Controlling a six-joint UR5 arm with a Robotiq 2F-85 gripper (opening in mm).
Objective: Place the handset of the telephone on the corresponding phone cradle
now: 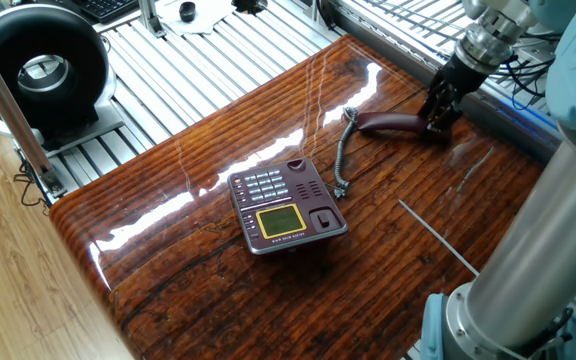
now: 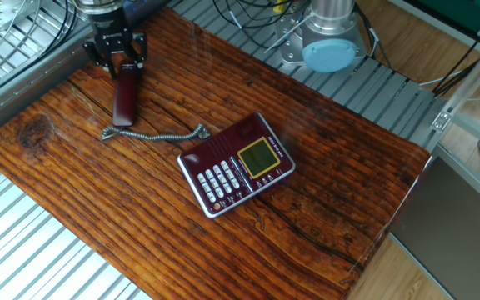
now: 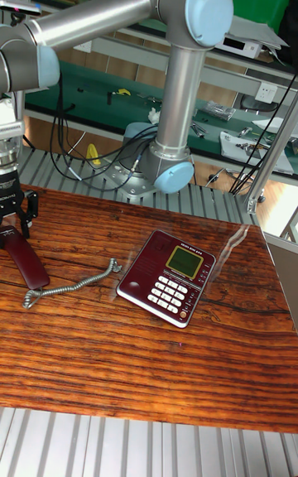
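The maroon handset (image 1: 393, 123) (image 2: 124, 96) (image 3: 26, 260) lies flat on the wooden table near its far corner. A grey coiled cord (image 2: 152, 133) runs from it to the telephone (image 1: 286, 205) (image 2: 236, 164) (image 3: 165, 277) in the middle of the table. My gripper (image 1: 438, 115) (image 2: 117, 62) (image 3: 12, 224) points down at a slant over the handset's cordless end. It is open, with one finger on each side of that end. The phone cradle (image 1: 318, 200) (image 2: 223, 140) is the bare maroon strip beside the keypad and screen, and nothing lies in it.
The robot's base (image 2: 332, 33) stands on the slatted aluminium frame (image 2: 48, 250) that surrounds the table. A black round device (image 1: 43, 65) sits off one table corner. The arm's grey column (image 1: 528, 250) rises close beside the table.
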